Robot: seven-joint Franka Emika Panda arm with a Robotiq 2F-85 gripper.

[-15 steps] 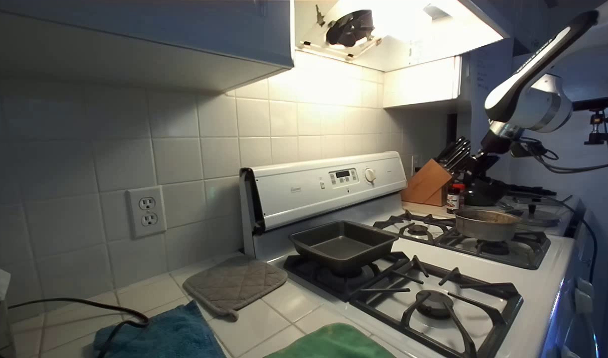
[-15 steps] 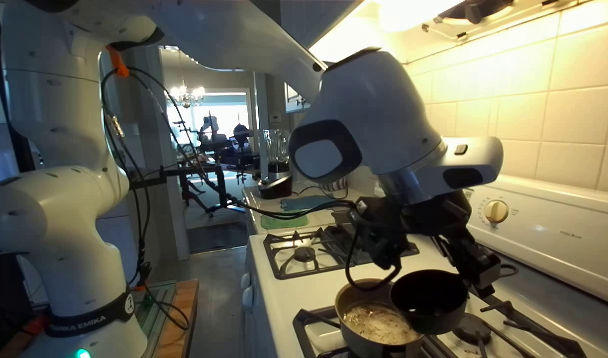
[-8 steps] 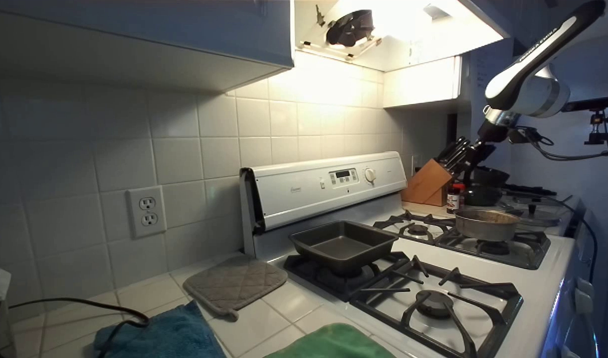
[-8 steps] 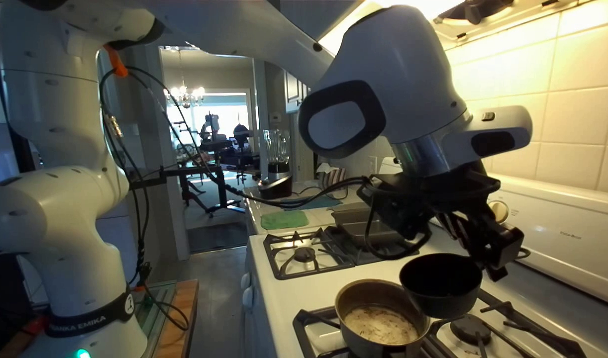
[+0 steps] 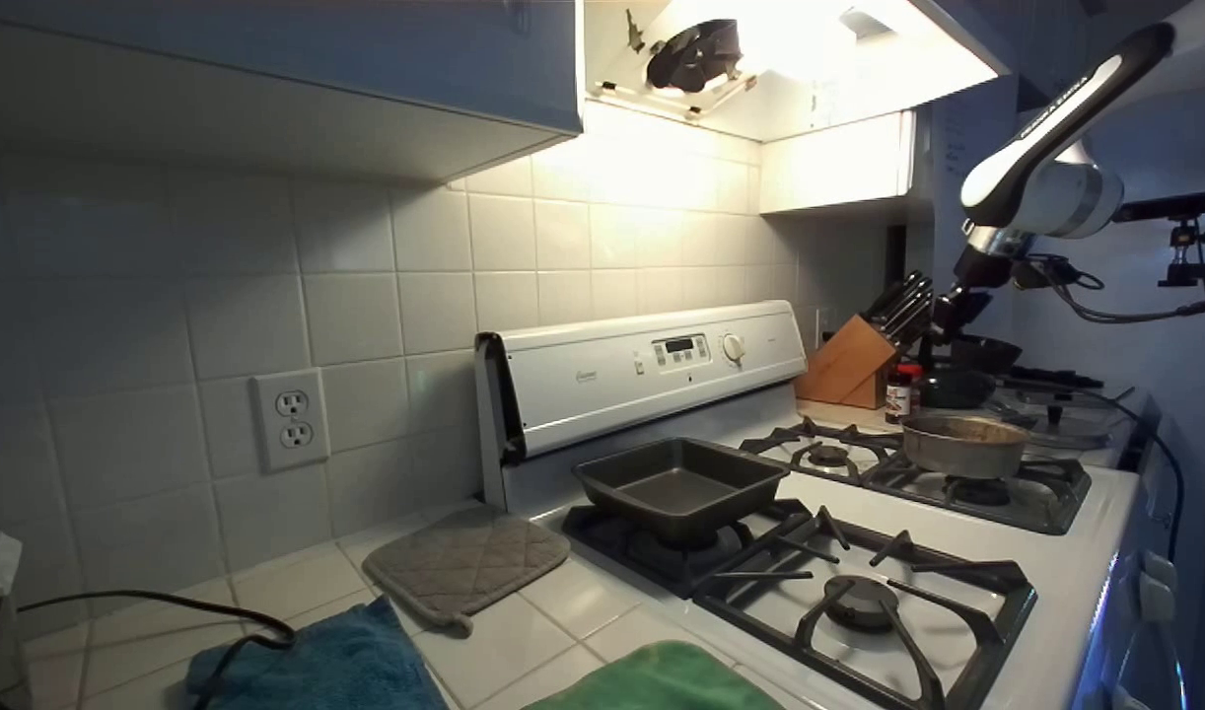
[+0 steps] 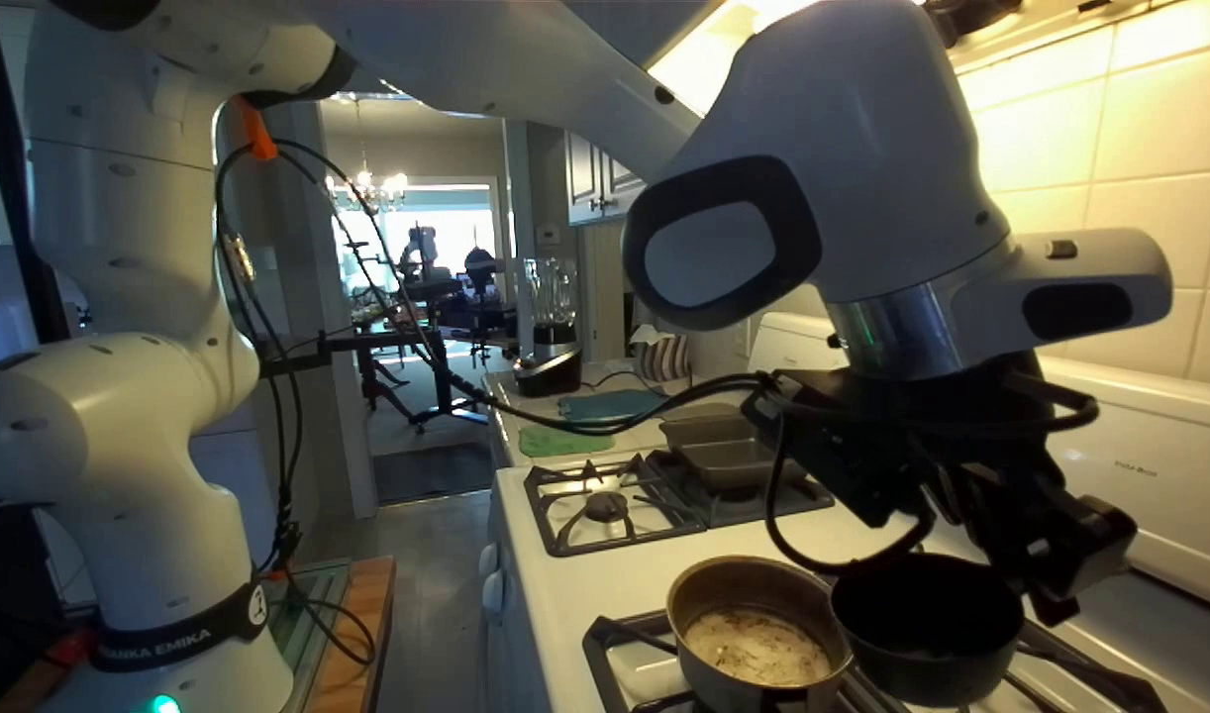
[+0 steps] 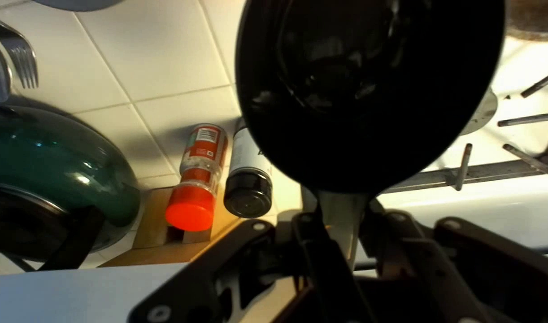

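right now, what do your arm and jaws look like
The rounded white arm has a silver metal wrist collar, a black-rimmed oval cap, black cables, an orange strap and a black base band lettered FRANKA EMIKA. Its black jaws have jointed links.

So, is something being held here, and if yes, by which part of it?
Yes, the black pot: the jaws hold it by its handle, near where that joins the body.
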